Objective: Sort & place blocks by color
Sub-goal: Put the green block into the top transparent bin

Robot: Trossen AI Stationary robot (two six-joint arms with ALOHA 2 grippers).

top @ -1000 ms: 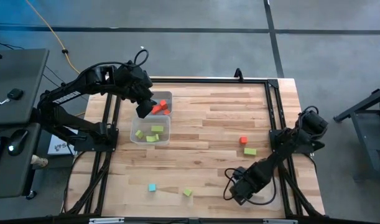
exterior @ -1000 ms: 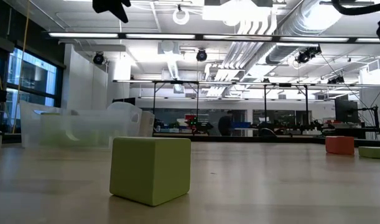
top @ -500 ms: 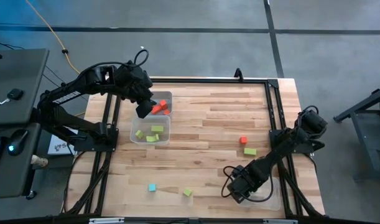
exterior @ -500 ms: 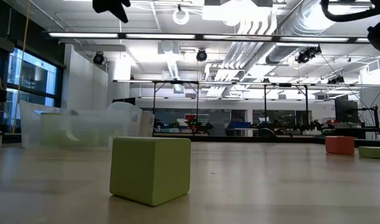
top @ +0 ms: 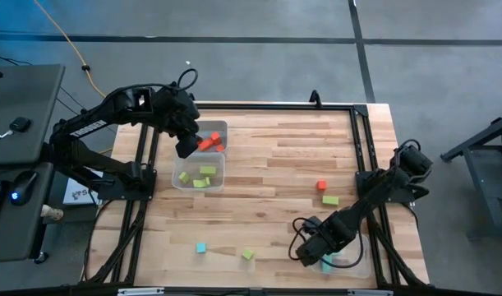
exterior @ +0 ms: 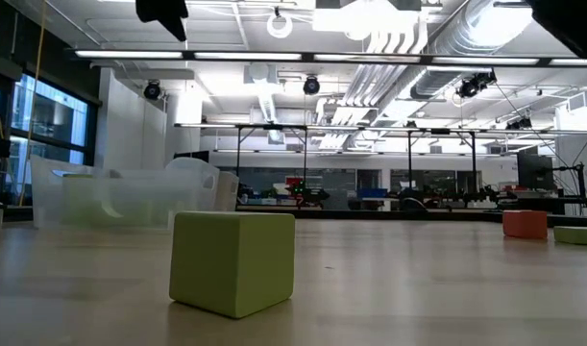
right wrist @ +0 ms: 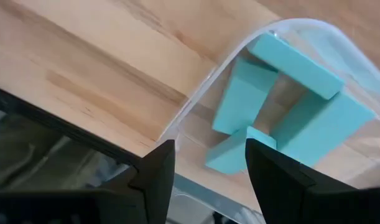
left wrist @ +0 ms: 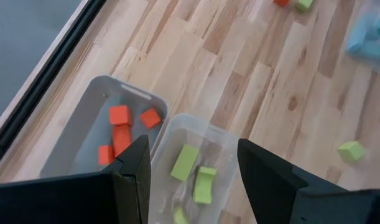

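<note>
blocks lie partly sorted: teal blocks [right wrist: 283, 112] in the clear tub [right wrist: 208, 93] beneath the right claw [right wrist: 208, 168], which gapes empty. left claw [left wrist: 190, 174] hangs open over the red and green tubs. loose green block [top: 248, 255] could get knocked by the right arm swinging low.

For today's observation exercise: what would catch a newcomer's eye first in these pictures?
Probably the lime green cube filling the low view's foreground. From above, the tub of red blocks under the left gripper stands out at the table's left. The right gripper hangs open over a tub of teal blocks.
</note>
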